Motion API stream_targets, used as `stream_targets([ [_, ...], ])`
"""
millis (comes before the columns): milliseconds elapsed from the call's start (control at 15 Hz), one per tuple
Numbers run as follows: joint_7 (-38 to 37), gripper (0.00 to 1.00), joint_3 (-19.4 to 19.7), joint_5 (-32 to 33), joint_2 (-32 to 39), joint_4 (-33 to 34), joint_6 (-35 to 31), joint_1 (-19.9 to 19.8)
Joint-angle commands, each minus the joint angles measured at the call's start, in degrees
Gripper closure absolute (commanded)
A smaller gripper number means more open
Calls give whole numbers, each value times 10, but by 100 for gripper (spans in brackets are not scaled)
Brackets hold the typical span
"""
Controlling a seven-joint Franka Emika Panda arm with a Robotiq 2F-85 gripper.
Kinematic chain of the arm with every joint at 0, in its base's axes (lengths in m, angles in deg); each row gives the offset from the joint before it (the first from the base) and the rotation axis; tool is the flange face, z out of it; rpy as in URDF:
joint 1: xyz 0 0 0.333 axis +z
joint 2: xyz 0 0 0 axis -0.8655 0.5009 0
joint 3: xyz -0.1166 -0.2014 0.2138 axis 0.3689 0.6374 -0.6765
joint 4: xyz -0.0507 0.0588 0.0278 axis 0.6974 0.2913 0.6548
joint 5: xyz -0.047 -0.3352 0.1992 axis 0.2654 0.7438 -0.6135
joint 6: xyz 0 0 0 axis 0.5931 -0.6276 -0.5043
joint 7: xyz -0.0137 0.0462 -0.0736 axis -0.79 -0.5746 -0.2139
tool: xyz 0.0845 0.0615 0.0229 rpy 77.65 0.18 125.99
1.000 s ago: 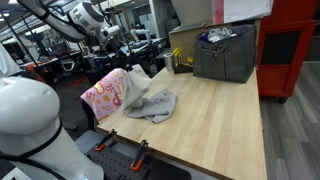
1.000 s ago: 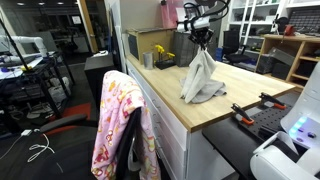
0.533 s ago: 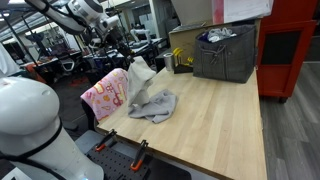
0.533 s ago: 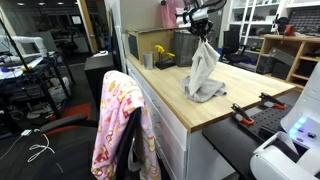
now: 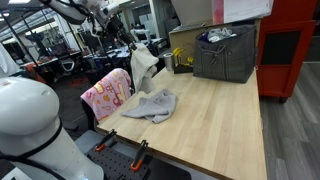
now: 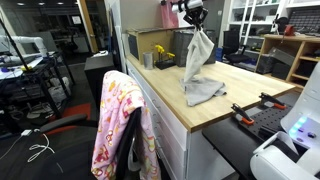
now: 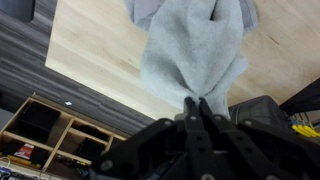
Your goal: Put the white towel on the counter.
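Observation:
A white-grey towel (image 5: 147, 78) hangs from my gripper (image 5: 134, 44) above the wooden counter (image 5: 215, 115); a separate grey cloth lies bunched on the wood (image 5: 155, 104). In an exterior view the towel (image 6: 199, 68) drapes down from the gripper (image 6: 195, 24) towards the counter (image 6: 235, 85). In the wrist view the gripper (image 7: 197, 103) is shut on a pinched corner of the towel (image 7: 190, 50), which hangs below over the counter (image 7: 90, 50).
A dark grey bin (image 5: 226, 52) and a cardboard box (image 5: 188, 38) stand at the counter's back. A pink patterned cloth (image 6: 120, 120) hangs over a chair beside the counter. Clamps (image 5: 138, 152) sit at the counter's edge. A red cabinet (image 5: 290, 45) stands alongside.
My gripper has risen with the towel in it, pulling the cloth higher above the counter. The towel now hangs longer and straighter.

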Motion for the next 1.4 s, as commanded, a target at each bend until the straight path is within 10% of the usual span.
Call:
stream_targets([
  [0,98,99,4,-24,24,40,-13,-2],
  [867,239,99,6,-47,77,96,-12,9],
  [933,244,70,6,-49,77,94,-16,12],
  [1333,208,31,-36,-69,38,-2,-67,60],
])
